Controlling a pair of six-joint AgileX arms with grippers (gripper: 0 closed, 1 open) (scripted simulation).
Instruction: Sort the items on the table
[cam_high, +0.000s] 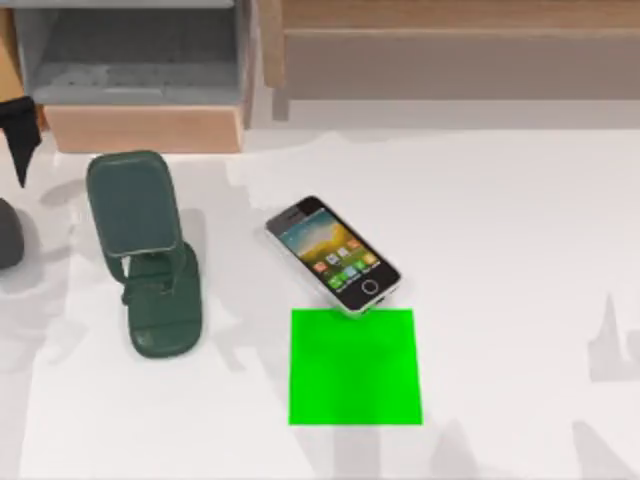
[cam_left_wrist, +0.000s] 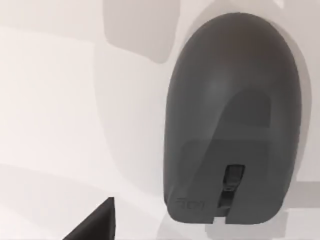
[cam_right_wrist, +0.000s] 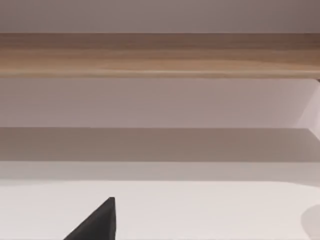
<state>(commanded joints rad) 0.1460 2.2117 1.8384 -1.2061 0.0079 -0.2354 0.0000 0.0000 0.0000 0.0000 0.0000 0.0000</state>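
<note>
Two items lying on the bench (cam_high: 520, 250): mouse (cam_left_wrist: 232, 120) directly beneath left jaws (cam_high: 20, 140), long axis toward camera; smartphone (cam_high: 333, 254) centre. Left arm nearer mouse. Jaw opening: cannot tell.

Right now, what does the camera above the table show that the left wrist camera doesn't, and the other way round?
The top view alone shows the smartphone beside the bright green square, the dark green phone stand and the shelf units. The left wrist view alone shows the whole computer mouse, scroll wheel included. Both share the white table and the mouse, which sits at the top view's left edge.
</note>
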